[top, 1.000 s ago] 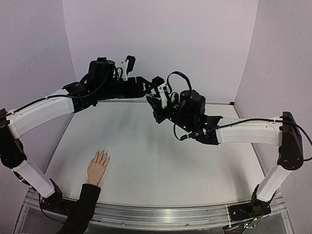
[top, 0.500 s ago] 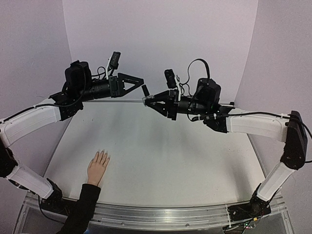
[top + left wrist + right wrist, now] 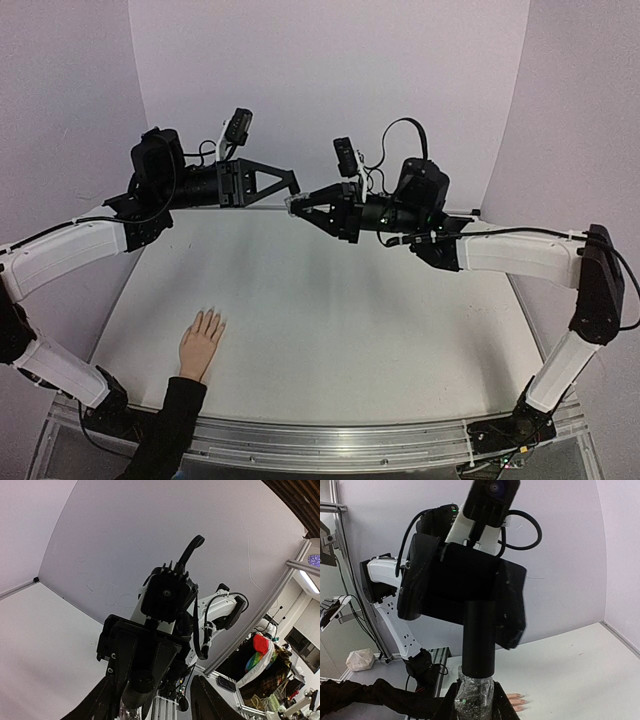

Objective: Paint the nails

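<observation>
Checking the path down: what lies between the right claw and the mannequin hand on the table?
Nothing: the top view shows only bare white table between the right claw, gripping a bottle, and the hand.

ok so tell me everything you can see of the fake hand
The hand is pale peach and mannequin-like, lying flat on the white table at its near left, fingers slightly spread, pointing toward the back. A black sleeve covers the wrist and runs off the near edge. Only the table touches it. Its nails are pale.
</observation>
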You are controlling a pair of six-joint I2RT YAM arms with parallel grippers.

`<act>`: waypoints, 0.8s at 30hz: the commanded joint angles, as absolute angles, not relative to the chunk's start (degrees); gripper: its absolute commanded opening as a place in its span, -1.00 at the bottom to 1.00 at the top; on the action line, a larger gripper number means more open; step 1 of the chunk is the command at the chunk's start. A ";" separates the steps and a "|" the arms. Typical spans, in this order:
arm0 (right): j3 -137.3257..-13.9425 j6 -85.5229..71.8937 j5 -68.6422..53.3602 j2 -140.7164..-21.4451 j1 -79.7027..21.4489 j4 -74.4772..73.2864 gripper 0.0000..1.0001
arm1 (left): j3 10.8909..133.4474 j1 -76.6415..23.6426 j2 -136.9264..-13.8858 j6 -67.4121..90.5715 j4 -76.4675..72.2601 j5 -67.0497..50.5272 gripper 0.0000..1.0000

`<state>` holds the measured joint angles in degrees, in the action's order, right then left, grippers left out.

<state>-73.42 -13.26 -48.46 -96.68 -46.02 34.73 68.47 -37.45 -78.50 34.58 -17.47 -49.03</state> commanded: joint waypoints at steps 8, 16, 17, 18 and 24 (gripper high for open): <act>-77.50 -14.86 -46.78 -98.46 -46.00 38.41 -1.00 | 70.17 -37.44 -78.80 32.84 -18.25 -50.01 -0.20; -76.03 -12.46 -33.59 -97.04 -46.62 37.56 -1.00 | 72.71 -37.57 -79.52 31.17 -13.45 -45.15 -0.86; -75.31 -10.46 -27.75 -96.28 -47.42 36.22 -1.00 | 73.06 -37.74 -79.30 30.64 -11.94 -43.44 -0.97; -74.93 -7.20 -17.07 -95.61 -49.26 34.01 -1.00 | 73.60 -38.36 -78.95 29.71 -9.70 -39.14 -0.99; -80.11 14.97 38.17 -101.13 -60.18 36.46 -1.00 | 84.33 -48.94 -82.57 26.57 11.56 9.73 -1.00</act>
